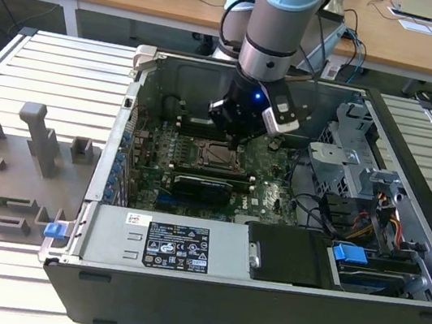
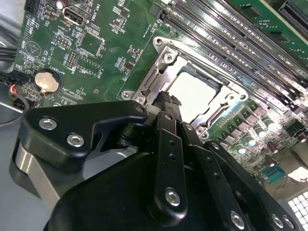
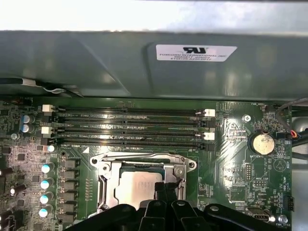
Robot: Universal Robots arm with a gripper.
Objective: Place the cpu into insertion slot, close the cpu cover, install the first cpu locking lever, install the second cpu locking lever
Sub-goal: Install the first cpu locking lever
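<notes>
The cpu [image 2: 197,91] shows its pale silver top inside the insertion slot [image 2: 162,48] on the green motherboard; it also appears in the first wrist view [image 3: 134,185]. The cpu cover [image 2: 153,83] lies flat around the chip as a silvery frame [image 3: 107,185]. A thin wire lever [image 3: 139,155] runs along one side of the socket. My gripper [image 2: 167,99] hovers just over the socket's edge with its black fingers pressed together and nothing between them. In the exterior view my gripper [image 1: 241,133] hangs inside the open case right above the socket [image 1: 220,156].
Long memory slots [image 3: 130,127] lie beside the socket, near the case wall [image 3: 144,67]. A coin battery [image 3: 263,143] sits farther off. A long black card [image 1: 204,186], a drive cage [image 1: 347,162] and cables [image 1: 354,221] crowd the case. Grey fixtures [image 1: 39,138] stand outside.
</notes>
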